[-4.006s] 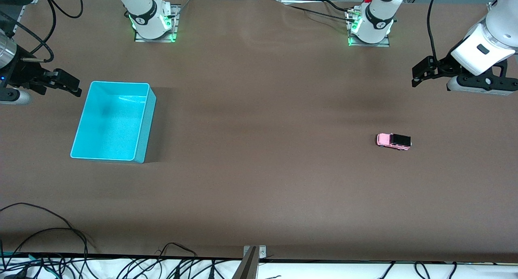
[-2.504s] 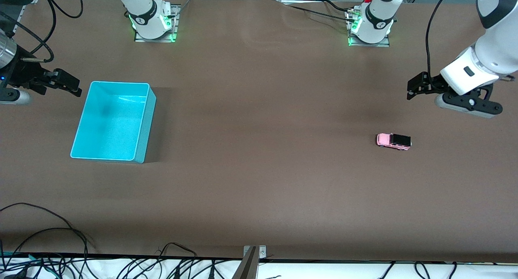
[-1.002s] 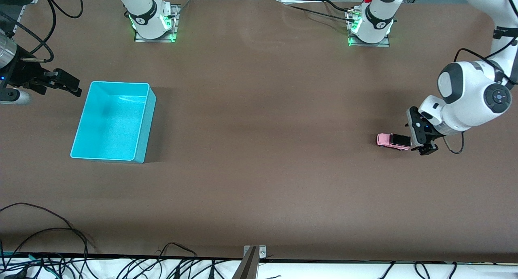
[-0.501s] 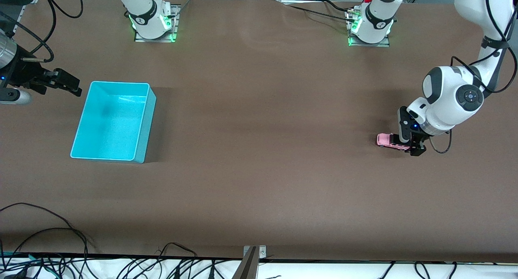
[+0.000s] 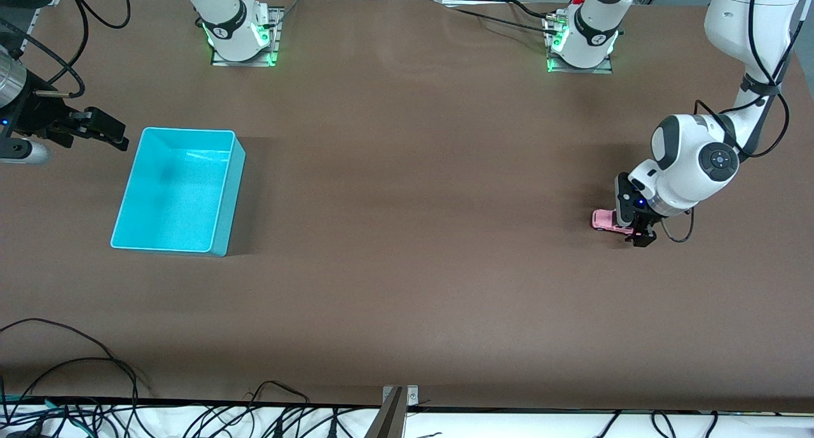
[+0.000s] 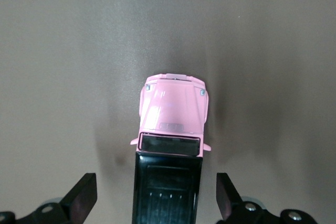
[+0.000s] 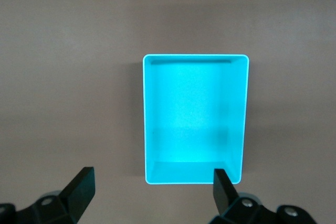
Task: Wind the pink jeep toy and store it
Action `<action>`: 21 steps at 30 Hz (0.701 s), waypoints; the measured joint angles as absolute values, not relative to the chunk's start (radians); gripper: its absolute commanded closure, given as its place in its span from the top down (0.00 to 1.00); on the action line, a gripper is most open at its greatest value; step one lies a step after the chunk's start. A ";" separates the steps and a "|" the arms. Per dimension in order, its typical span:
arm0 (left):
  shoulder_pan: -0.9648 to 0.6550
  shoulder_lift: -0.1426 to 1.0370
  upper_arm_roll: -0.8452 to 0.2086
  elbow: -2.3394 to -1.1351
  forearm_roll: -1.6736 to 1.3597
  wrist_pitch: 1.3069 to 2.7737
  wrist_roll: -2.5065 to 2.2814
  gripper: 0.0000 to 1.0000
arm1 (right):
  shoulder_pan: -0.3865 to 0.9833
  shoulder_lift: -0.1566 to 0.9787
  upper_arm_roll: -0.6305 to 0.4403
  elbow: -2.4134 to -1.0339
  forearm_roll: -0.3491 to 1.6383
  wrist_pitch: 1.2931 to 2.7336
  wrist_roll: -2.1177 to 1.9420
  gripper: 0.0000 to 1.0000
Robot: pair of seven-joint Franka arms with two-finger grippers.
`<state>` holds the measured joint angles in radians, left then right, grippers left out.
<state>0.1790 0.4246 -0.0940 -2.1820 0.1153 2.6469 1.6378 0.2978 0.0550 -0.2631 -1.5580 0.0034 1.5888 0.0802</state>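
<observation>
The pink jeep toy [image 5: 603, 220] is being straddled on the brown table [image 5: 407, 266] toward the left arm's end, well apart from the cyan bin [image 5: 219, 190]. The left gripper [image 5: 638, 224] is being held low over the toy's black rear, its fingers [image 6: 82, 199] spread on either side of the body (a gap is showing at each flank, so nothing is being pinched). The right gripper [image 5: 102, 128] is being kept waiting beside the bin at the right arm's end, its fingers [image 7: 80, 187] likewise parted and holding nothing.
</observation>
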 measured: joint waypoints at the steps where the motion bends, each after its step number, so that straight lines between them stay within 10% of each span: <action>1: 0.179 0.426 -0.094 -2.182 0.115 2.647 1.638 0.72 | 0.298 0.055 -0.263 -1.558 0.003 1.589 0.080 1.00; 10: 0.200 0.428 -0.094 -2.192 0.115 2.648 1.641 0.13 | 0.297 0.055 -0.263 -1.558 0.003 1.588 0.080 1.00; 21: 0.202 0.425 -0.094 -2.191 0.115 2.656 1.636 0.06 | 0.297 0.055 -0.263 -1.558 0.003 1.588 0.080 1.00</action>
<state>0.2023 0.4246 -0.0938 -2.1915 0.1154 2.6562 1.6358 0.2971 0.0550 -0.2634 -1.5580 0.0034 1.5884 0.0803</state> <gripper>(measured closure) 0.480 0.000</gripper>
